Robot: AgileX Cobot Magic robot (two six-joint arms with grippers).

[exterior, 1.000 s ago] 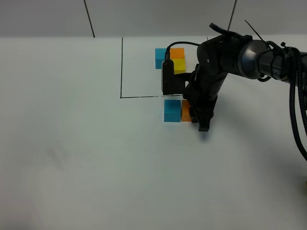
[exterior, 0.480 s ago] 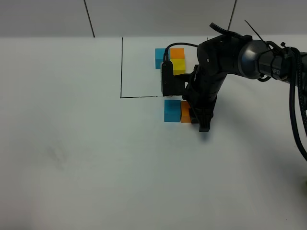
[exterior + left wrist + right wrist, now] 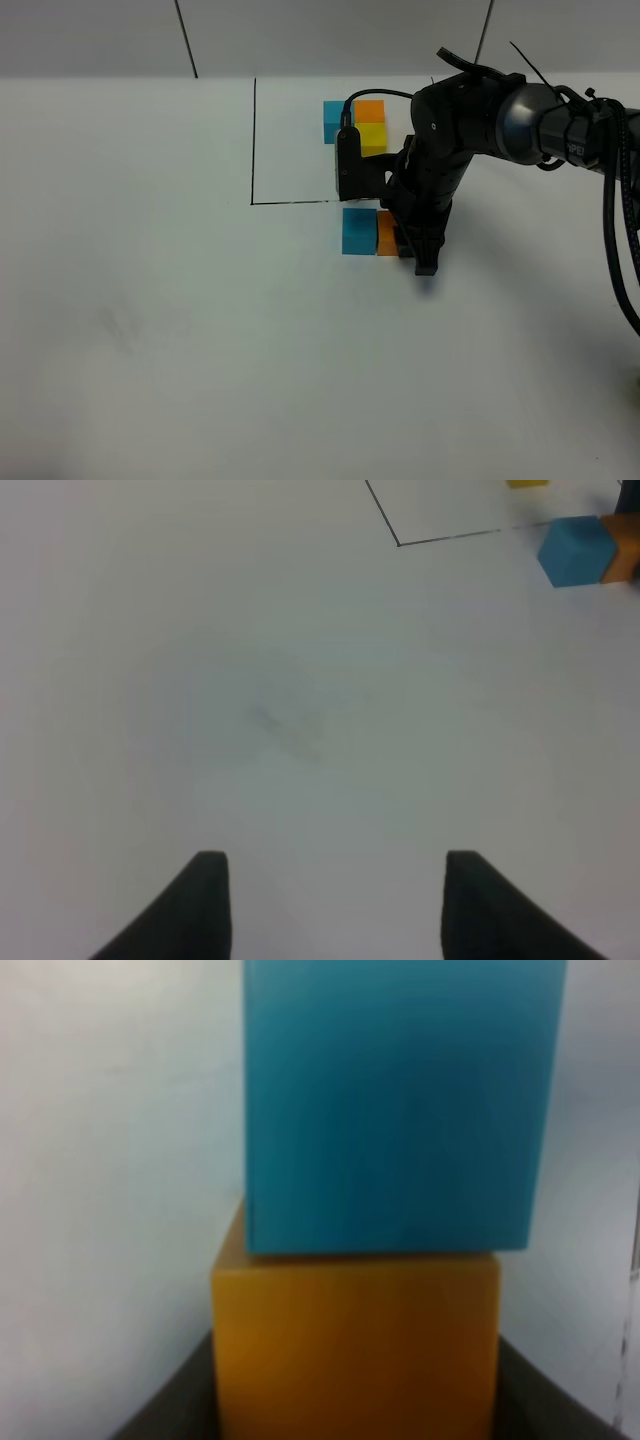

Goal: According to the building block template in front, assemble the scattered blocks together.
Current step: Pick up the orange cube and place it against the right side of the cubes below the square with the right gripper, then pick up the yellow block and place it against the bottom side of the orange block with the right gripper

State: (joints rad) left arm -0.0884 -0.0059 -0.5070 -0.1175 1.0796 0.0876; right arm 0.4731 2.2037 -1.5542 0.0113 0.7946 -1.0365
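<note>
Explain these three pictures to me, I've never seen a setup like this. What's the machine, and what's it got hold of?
It is a robot with two arms, each ending in a two-fingered claw. The wide picture comes from a camera mounted high above the white table. The other two come from cameras on the wrists. The left claw is open and holds nothing. The right claw is closed on a loose orange cube, which touches a loose blue cube. Behind them, inside a drawn black outline, three joined cubes form the template to copy.
</note>
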